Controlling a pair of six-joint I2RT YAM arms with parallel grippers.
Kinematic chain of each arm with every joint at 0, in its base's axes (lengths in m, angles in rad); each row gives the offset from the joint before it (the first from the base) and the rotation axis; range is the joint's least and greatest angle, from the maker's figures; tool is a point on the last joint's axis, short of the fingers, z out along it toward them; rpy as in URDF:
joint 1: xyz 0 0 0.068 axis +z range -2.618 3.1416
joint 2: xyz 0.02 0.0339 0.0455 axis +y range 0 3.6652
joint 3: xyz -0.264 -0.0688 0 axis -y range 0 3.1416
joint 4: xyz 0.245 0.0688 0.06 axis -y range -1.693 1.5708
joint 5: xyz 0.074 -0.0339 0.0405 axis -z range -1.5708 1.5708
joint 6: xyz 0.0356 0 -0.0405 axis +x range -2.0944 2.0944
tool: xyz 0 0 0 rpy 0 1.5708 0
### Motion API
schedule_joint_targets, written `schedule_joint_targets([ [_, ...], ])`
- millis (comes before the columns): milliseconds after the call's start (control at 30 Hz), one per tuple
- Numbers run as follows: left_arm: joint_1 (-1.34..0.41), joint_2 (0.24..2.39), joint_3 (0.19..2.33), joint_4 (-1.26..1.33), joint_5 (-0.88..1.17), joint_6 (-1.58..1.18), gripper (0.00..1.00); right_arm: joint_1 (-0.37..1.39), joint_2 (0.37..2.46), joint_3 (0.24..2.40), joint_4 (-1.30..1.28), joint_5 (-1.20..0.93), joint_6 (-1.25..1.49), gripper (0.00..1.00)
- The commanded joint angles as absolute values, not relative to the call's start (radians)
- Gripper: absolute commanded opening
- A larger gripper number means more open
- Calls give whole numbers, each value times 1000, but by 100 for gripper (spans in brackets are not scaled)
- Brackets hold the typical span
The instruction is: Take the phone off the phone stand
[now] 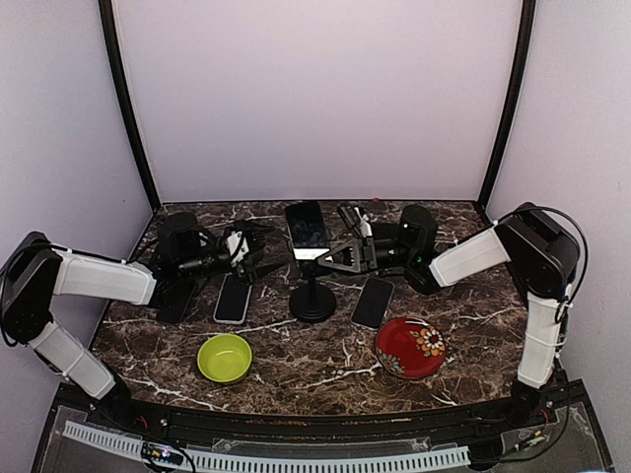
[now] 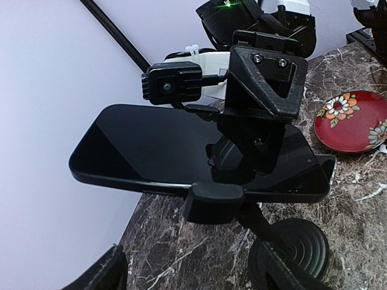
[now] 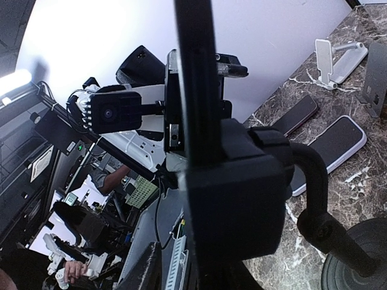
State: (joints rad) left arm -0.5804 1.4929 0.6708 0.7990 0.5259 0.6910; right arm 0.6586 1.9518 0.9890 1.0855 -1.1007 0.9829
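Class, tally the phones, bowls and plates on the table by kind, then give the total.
Phones: 4 – mounted phone, white-cased phone, black phone, dark phone
Bowls: 1 – green bowl
Plates: 1 – red plate
Total: 6

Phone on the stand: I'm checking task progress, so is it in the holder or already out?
In. The phone lies across the stand, whose clip grips its near edge.

This is a robotics lab test cell. A dark marble-patterned desk (image 1: 296, 370) is boxed in by plain pale backdrop panels (image 1: 315, 99) on black poles (image 1: 126, 108). The left arm (image 1: 99, 279) and right arm (image 1: 473, 258) flank it. The right wrist view shows cabling and electronics (image 3: 136, 193) beyond.
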Motion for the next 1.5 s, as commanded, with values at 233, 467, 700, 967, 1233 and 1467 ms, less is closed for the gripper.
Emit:
schedule_joint_targets([
  [233,-576,1547,740,822,578,766,66,666,1995,1037,1166,-1130,1006,9],
  [467,-590,1566,755,840,582,758,58,666,2006,1036,1205,-1126,1033,4],
  [700,-653,1606,794,856,544,741,58,666,2014,1043,1204,-1113,1034,0],
  [967,-671,1593,786,901,505,705,53,666,1986,1040,1099,-1086,960,0],
  [1233,-670,1588,764,934,499,700,33,664,1978,1026,1118,-1086,979,0],
  [1467,-664,1583,742,944,494,731,13,656,1951,1000,1129,-1082,983,0],
])
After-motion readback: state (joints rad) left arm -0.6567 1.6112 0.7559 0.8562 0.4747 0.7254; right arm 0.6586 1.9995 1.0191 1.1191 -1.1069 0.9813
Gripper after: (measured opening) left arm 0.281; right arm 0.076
